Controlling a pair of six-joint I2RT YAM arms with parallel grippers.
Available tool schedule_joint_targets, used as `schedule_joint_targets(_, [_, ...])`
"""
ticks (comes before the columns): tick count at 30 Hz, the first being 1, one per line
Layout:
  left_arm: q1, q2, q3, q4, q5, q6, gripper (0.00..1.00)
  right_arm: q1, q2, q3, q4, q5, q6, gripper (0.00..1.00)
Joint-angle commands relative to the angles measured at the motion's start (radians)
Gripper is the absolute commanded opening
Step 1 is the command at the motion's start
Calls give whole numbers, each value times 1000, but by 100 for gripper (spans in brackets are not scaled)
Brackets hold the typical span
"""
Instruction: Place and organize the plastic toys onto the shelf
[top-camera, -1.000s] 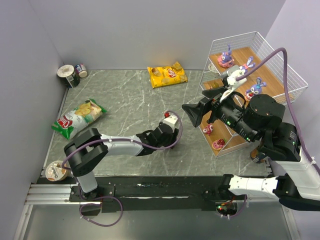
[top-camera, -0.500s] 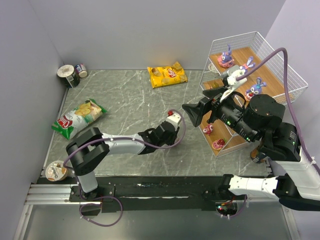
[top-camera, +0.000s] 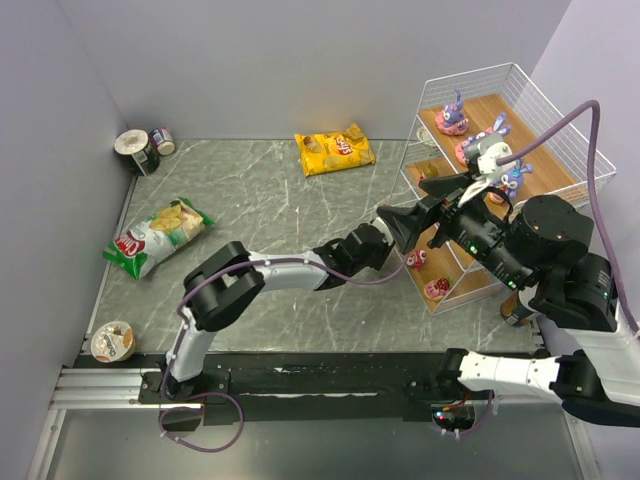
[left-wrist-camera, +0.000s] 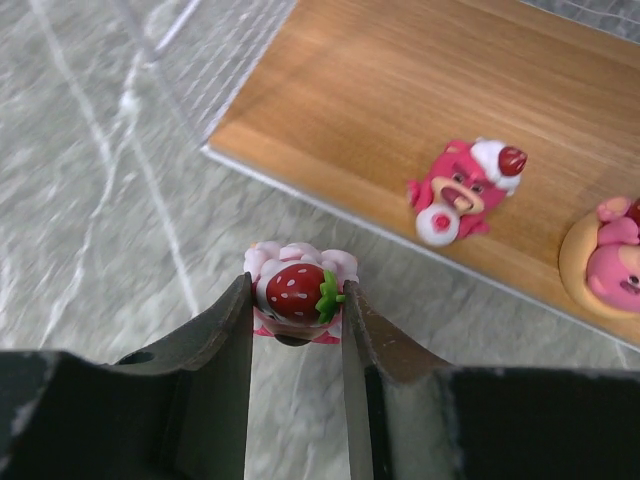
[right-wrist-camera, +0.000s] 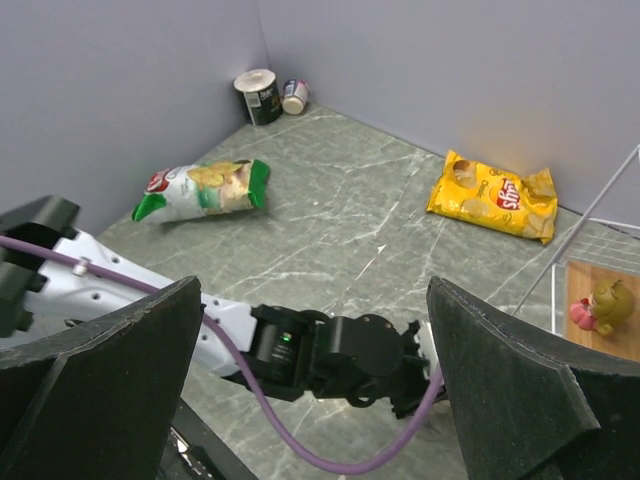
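My left gripper (left-wrist-camera: 296, 300) is shut on a small pink cake toy with a red strawberry on top (left-wrist-camera: 296, 290). It holds the toy just above the table, close to the front edge of the shelf's lowest wood board (left-wrist-camera: 400, 90). A pink bear toy (left-wrist-camera: 462, 190) and another pink toy (left-wrist-camera: 612, 262) sit on that board. In the top view the left gripper (top-camera: 378, 245) lies partly under my right gripper (top-camera: 402, 226), which is open wide and empty above it. The white wire shelf (top-camera: 560, 130) holds purple bunnies (top-camera: 452, 115) on its upper boards and pink toys (top-camera: 437, 288) on the lowest.
A yellow chip bag (top-camera: 335, 152) lies at the back centre and a green chip bag (top-camera: 155, 235) at the left. Cans (top-camera: 140, 150) stand in the back left corner and a cup (top-camera: 112, 340) at the front left. The left arm (right-wrist-camera: 330, 355) stretches below the right gripper.
My left arm has carried the strawberry cake toy to the right, from mid-table up to the shelf's lowest board. My right arm has shifted slightly right.
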Motion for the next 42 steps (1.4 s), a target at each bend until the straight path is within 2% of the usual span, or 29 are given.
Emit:
schedule_joint_targets(1, [1,62,113,116,61,63,1,-4,-15,24,18,24,-10,100])
schedule_joint_targets(9, [8,177,241,138,83,109,1,-4,-23,25,17,35,-26,100])
schedule_joint_targets(25, [30,265,314,187,106,133,1,-4,-7,39,-14,44,-24,100])
schedule_joint_targets(34, [48,303,343,208,178,165,1,-5,-1,56,-31,52,5,100])
schedule_joint_targets(37, [50,312,349,208,181,183,4,-4,-1,56,-32,53,10,100])
schedule_joint_targets(40, [51,322,354,204,181,195,14,-4,0,56,-32,52,10,100])
schedule_joint_targets(42, [50,323,358,198,180,201,25,-5,0,57,-32,52,7,100])
